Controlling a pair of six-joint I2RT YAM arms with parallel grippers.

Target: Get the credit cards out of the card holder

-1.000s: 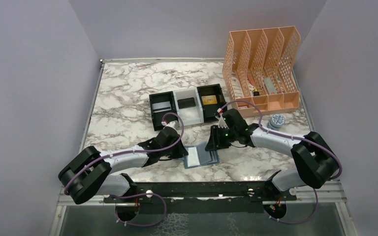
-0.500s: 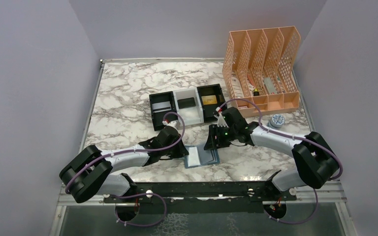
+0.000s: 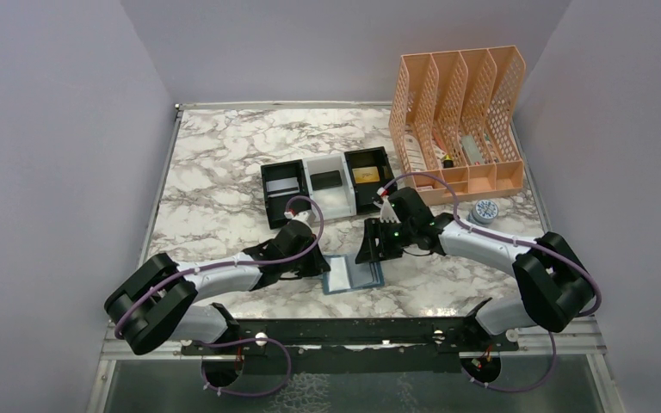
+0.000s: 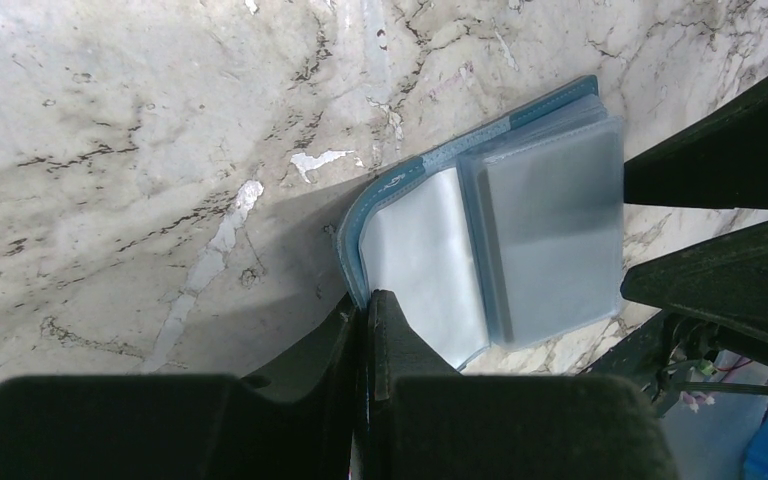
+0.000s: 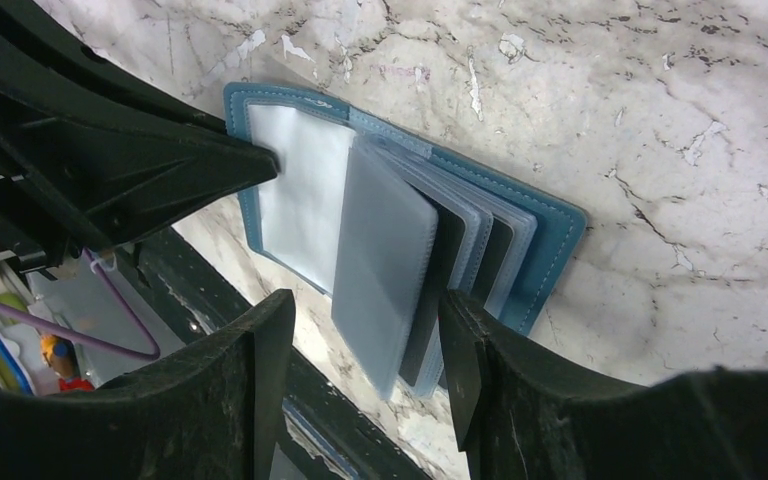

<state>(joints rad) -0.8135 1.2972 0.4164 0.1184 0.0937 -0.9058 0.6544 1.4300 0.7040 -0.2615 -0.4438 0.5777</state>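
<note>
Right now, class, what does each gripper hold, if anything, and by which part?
Left gripper pinches the card holder by one panel's outer edge; the right gripper is open, holding nothing.

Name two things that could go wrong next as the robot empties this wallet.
1. The left claw pinches only an edge of the wallet; a pull from the other arm might tug it free.
2. The open right claw straddles several fanned plastic sleeves, so it may close on the wrong one or on several at once.
</note>
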